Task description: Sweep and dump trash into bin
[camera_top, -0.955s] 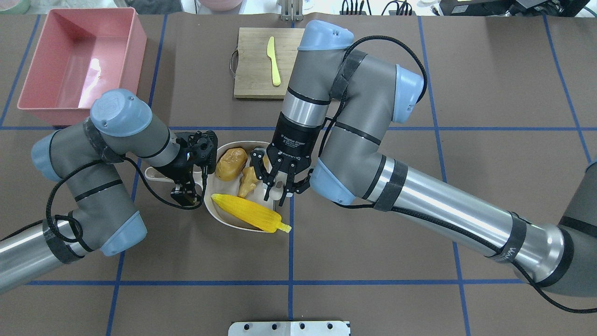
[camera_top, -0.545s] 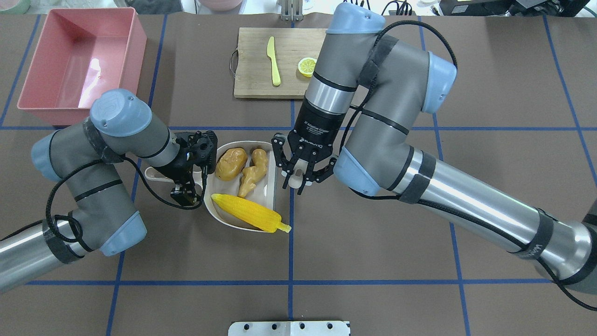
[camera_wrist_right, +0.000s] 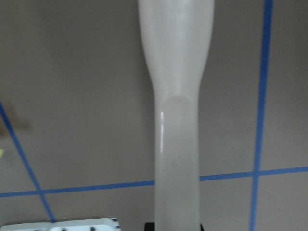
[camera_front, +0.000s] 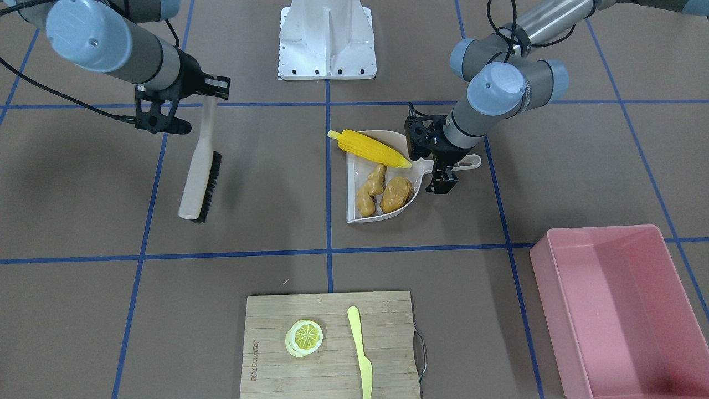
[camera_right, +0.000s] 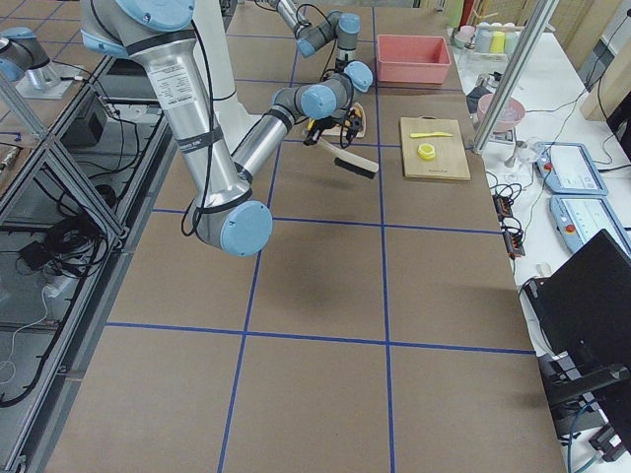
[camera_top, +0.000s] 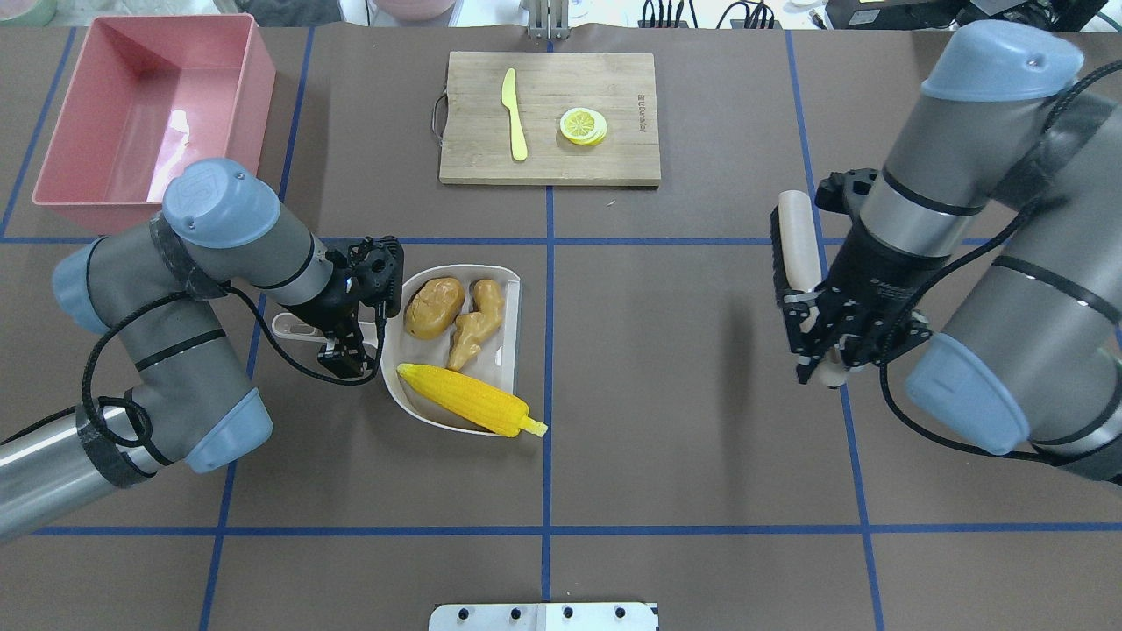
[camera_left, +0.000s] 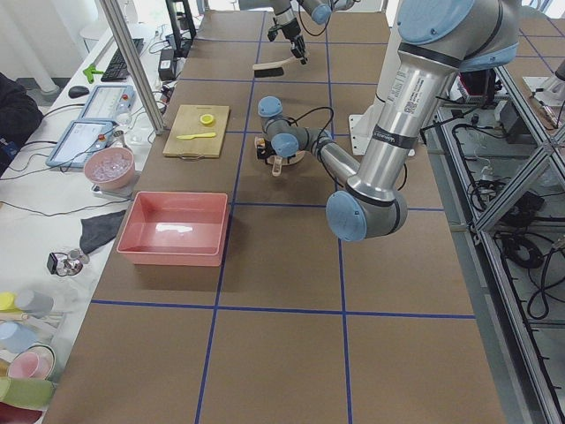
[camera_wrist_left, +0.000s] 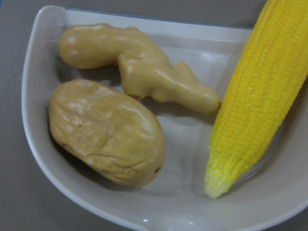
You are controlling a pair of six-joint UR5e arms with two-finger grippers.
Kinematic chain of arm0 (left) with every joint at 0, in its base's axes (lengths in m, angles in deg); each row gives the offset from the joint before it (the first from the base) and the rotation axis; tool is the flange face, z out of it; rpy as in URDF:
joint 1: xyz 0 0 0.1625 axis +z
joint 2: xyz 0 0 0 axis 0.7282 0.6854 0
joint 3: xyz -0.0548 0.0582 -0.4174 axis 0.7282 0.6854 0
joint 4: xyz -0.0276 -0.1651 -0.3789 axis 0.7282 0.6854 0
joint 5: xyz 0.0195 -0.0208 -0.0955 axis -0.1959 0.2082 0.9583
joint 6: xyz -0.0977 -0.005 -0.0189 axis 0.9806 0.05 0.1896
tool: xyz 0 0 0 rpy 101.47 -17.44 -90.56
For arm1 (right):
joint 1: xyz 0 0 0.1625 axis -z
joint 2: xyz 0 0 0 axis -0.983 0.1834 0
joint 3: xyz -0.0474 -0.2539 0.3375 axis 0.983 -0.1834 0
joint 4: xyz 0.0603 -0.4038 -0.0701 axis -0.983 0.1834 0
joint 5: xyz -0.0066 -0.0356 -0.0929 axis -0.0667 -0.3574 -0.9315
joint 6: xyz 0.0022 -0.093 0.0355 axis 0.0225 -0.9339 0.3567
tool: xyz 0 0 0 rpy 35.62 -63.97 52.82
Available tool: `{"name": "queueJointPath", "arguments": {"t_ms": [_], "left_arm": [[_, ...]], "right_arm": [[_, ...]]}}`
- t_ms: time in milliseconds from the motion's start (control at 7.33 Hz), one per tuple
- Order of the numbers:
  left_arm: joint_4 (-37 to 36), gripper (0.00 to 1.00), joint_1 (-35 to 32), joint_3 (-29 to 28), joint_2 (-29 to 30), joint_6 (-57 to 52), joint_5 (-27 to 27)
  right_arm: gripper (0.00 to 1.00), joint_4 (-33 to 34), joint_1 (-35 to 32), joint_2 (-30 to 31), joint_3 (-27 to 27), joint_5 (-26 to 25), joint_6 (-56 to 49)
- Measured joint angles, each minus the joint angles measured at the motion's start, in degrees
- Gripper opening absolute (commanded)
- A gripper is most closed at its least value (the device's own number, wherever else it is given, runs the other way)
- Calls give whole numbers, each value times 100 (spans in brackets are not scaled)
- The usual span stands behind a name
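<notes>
The beige dustpan (camera_top: 399, 386) rests on the table and holds the yellow corn cob (camera_top: 469, 401), the brown potato (camera_top: 434, 307) and the tan ginger root (camera_top: 473, 326). All three fill the left wrist view: corn (camera_wrist_left: 260, 96), potato (camera_wrist_left: 106, 130), ginger (camera_wrist_left: 139, 67). My left gripper (camera_top: 353, 340) is shut on the dustpan's handle (camera_top: 294, 326). My right gripper (camera_top: 822, 355) is shut on the handle of a beige brush (camera_top: 793, 245) with black bristles, held above the table far right of the dustpan. The pink bin (camera_top: 254, 96) stands empty at the far left.
A wooden cutting board (camera_top: 614, 153) at the far middle carries a yellow knife (camera_top: 515, 114) and a lemon slice (camera_top: 583, 125). The white robot base plate (camera_top: 543, 616) is at the near edge. Blue tape lines cross the brown table.
My right arm has swung from the dustpan's open edge far to the right, carrying the brush. The ginger still lies beside the potato in the pan. The left arm has barely moved.
</notes>
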Motion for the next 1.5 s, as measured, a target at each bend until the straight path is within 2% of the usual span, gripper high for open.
{"name": "queueJointPath", "arguments": {"t_ms": [136,273,409,818,955,1091,1500], "left_arm": [[-2,73,-22,-20,0,17,1],[-3,71,-31,-32,1,57,1],[1,71,-36,-34,1,106,9],[101,67,-52,-32,-27,165,37],[112,66,-54,-31,-40,180,37],[116,61,-53,-28,-47,187,39],[118,59,-29,-30,-51,241,41]], "right_arm": [[0,579,-243,345,239,-311,-985],[0,797,-483,739,339,-451,-1684],[0,726,-699,1148,353,-500,-2125],[0,-1274,-1324,2662,-108,-464,-2498],[0,-1713,-1523,3016,-255,-456,-2703],[0,-2078,-1670,3314,-386,-453,-2897],[0,-3965,-1826,3925,-1162,-390,-2749]]}}
